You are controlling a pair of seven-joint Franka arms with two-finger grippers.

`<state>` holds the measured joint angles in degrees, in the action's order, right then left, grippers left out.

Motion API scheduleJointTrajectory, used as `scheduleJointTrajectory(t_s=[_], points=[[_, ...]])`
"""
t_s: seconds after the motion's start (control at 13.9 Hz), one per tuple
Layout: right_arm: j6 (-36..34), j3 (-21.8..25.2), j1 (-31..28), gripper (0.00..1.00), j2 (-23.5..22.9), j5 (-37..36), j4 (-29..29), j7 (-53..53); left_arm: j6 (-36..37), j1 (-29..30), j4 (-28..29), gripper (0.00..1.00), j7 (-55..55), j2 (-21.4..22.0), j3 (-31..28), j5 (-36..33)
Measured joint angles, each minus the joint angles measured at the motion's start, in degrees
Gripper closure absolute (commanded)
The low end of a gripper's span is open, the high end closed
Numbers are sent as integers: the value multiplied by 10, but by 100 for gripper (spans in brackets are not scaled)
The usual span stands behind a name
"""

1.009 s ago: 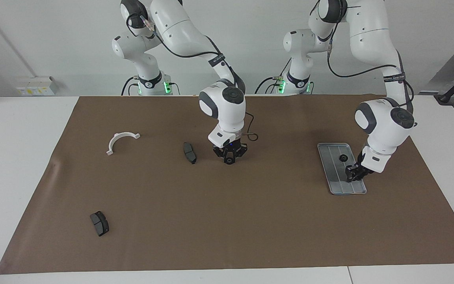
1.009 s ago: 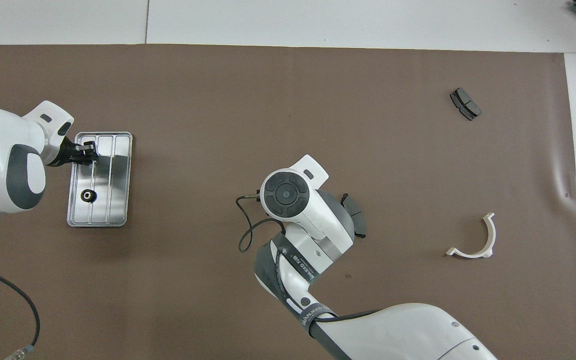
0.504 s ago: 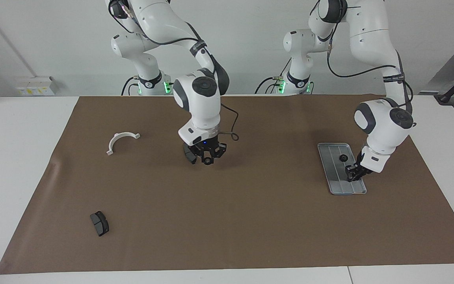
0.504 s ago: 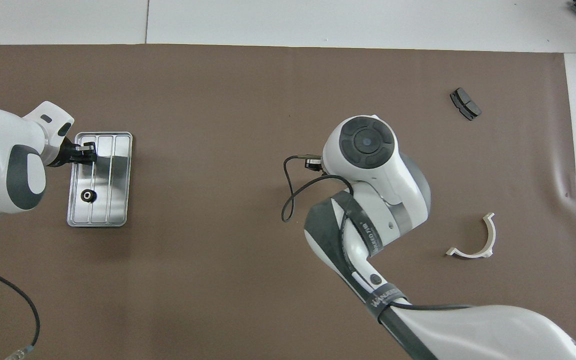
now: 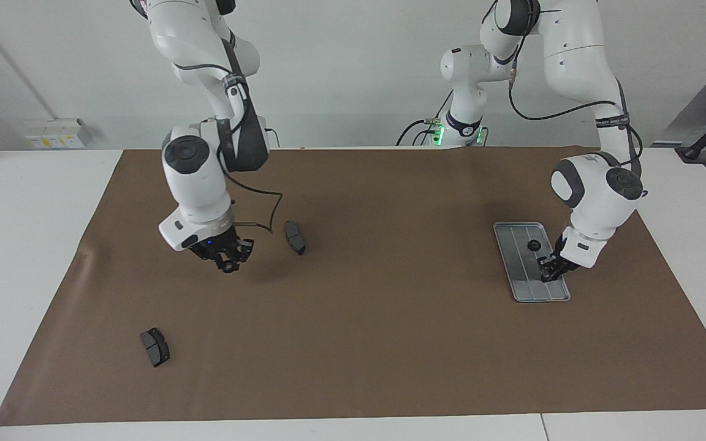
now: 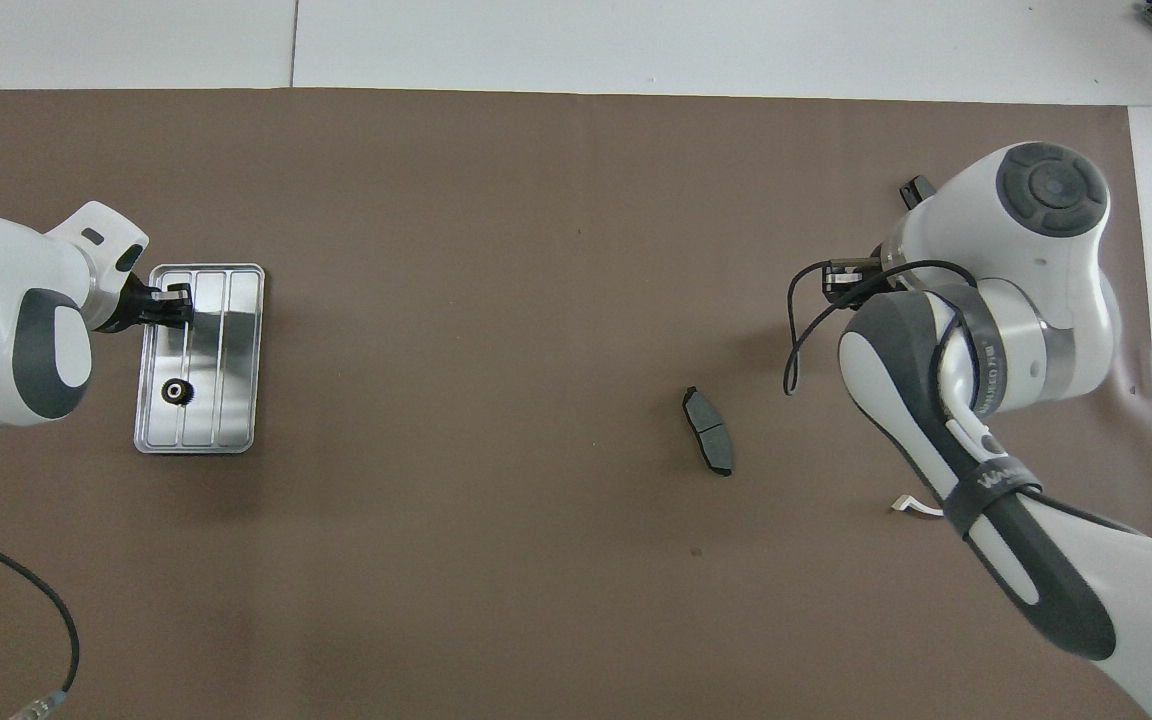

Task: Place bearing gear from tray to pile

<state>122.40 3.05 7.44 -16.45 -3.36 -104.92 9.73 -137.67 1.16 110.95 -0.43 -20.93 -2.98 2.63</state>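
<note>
The silver tray [image 5: 537,291] [image 6: 236,350] lies toward the left arm's end of the table, with one black bearing gear [image 5: 534,245] [image 6: 176,391] in it. My left gripper [image 5: 548,272] [image 6: 174,303] is down in the tray and shut on a small dark piece that looks like a second gear. My right gripper [image 5: 228,264] hangs low over the mat among the pile's parts, shut on a small round gear; the overhead view hides it under its own wrist. The pile's two dark pads [image 5: 295,237] [image 5: 155,346] lie apart. Only a tab of the white bracket [image 6: 911,507] shows.
A brown mat [image 5: 390,343] covers most of the white table. A black cable [image 6: 36,600] hangs from the left arm. A socket box [image 5: 56,133] sits at the wall beside the right arm's base.
The right arm has swung from the table's middle toward its own end, carrying the gear past the pad to beside the bracket. The left gripper's fingers have closed in the tray.
</note>
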Motion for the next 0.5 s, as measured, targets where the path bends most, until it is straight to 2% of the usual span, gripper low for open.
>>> scheduleJointTrajectory(t_s=[0.14, 0.29, 0.5], points=[[32, 0, -34, 100, -2, 0, -26, -38, 26, -4, -31, 100, -2, -1, 10, 2], [64, -1, -56, 100, -7, 1, -46, -59, 61, -35, -64, 100, -43, -1, 14, 21], [101, -1, -71, 100, -29, 26, -52, -73, 81, -134, -78, 100, -187, -2, 16, 25]])
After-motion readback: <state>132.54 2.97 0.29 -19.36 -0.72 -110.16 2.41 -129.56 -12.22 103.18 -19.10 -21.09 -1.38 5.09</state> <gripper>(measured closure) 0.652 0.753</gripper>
